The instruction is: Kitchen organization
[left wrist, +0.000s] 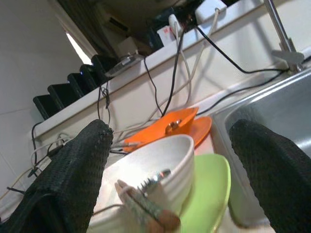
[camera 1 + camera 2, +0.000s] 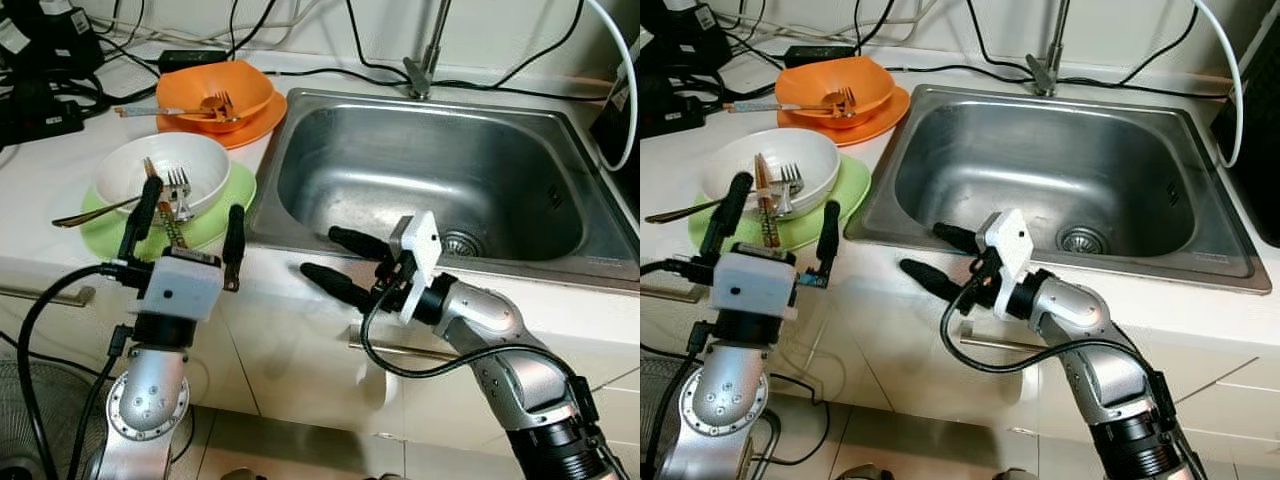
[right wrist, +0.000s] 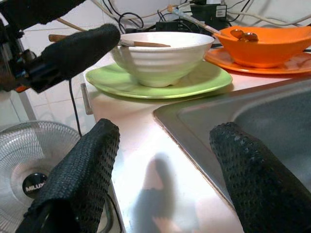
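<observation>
**Both tools lined up at the dishes, nothing picked yet**

White kitchen surface (image 2: 60, 190) with a steel sink (image 2: 430, 170) set in it, tap (image 2: 425, 60) at the back, cables and black boxes along the wall. Beside the sink's left rim: a white bowl (image 2: 165, 172) on a green plate (image 2: 225, 215), holding forks (image 2: 178, 190) and what looks like a patterned handle. Behind it, an orange bowl (image 2: 215, 90) on an orange plate (image 2: 255, 125), also with cutlery in it.

Left tool (image 2: 188, 235) sits just in front of the green plate at the surface edge, fingers apart, empty, pointed at the white bowl. Right tool (image 2: 345, 265) hovers over the front rim of the sink, fingers apart, empty, aimed sideways toward the same dishes.

Step in hand, as I judge it: approach, before any grasp. Likely target is the white bowl or its cutlery, probably headed for the sink. Next move calls for the left tool to go forward and up over the bowl rim, then close on the rim or a fork. Loose cutlery could slide out if the bowl tips, and the bowl could skid on the plate.

Hard to tell: exactly how many pieces are in the white bowl; a long handle sticks out left of it, its business end hidden. Orange bowl contents are small and unclear. The low left wrist view hides the bowl's inside. A fan (image 3: 29, 165) shows on the floor below; cabinet fronts are mostly in view between the arms.
</observation>
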Available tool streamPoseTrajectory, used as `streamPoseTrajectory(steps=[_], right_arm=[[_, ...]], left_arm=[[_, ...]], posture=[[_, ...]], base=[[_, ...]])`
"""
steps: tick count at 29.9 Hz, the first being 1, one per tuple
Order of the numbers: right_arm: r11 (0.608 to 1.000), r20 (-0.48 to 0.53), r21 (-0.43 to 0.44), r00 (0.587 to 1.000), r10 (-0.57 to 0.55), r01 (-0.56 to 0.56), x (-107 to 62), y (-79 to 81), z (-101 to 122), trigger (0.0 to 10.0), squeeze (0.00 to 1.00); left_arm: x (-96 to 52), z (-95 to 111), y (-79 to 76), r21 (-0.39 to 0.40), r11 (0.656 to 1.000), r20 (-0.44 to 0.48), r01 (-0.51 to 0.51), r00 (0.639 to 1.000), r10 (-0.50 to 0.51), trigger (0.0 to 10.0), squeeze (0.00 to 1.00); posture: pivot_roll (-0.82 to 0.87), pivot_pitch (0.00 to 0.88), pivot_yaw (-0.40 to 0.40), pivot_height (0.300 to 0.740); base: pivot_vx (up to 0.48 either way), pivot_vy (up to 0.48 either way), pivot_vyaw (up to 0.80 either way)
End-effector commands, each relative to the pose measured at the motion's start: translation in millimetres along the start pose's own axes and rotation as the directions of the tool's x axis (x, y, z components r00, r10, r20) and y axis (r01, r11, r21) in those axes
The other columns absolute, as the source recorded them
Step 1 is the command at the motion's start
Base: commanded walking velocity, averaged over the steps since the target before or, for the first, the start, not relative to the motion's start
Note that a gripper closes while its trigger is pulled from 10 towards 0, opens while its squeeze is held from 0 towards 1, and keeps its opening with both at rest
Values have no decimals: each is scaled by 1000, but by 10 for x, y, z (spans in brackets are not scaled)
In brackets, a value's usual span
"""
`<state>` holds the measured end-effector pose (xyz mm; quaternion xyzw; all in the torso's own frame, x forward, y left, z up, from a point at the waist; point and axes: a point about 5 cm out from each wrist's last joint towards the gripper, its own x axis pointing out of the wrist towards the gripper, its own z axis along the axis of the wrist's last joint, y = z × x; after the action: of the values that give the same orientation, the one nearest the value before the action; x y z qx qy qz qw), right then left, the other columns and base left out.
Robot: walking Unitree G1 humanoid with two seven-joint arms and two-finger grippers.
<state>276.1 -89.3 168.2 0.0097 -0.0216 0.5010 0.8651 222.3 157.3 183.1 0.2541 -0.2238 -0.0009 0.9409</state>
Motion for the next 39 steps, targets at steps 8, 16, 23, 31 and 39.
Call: streamPoseTrajectory(steps=[8,16,23,31,39], right_arm=[[994,-17,24,995,103,-102,-16,127,5,10000,0],[990,-24,40,991,133,-132,-29,181,-13,10000,0],[990,-27,42,991,135,-134,-29,185,-12,10000,0],[991,-27,40,992,127,-125,-28,183,-13,10000,0],[992,-26,38,993,119,-118,-25,181,-19,10000,0]], left_arm=[[-54,-149,-46,66,997,-10,27,1000,-26,10000,0],[-31,-206,-29,92,995,-1,22,1000,-22,10000,0],[-18,-264,17,118,993,-3,13,1000,-13,10000,0],[13,-271,77,130,991,15,-15,1000,13,2431,0],[-5,-272,69,128,992,20,-15,1000,12,0,0]], posture=[[-11,81,4,740],[-12,78,0,740],[-15,78,-1,740],[-16,79,1,740],[-16,80,-1,740]], base=[[0,0,0],[0,0,0],[0,0,0],[0,0,0],[0,0,0]])
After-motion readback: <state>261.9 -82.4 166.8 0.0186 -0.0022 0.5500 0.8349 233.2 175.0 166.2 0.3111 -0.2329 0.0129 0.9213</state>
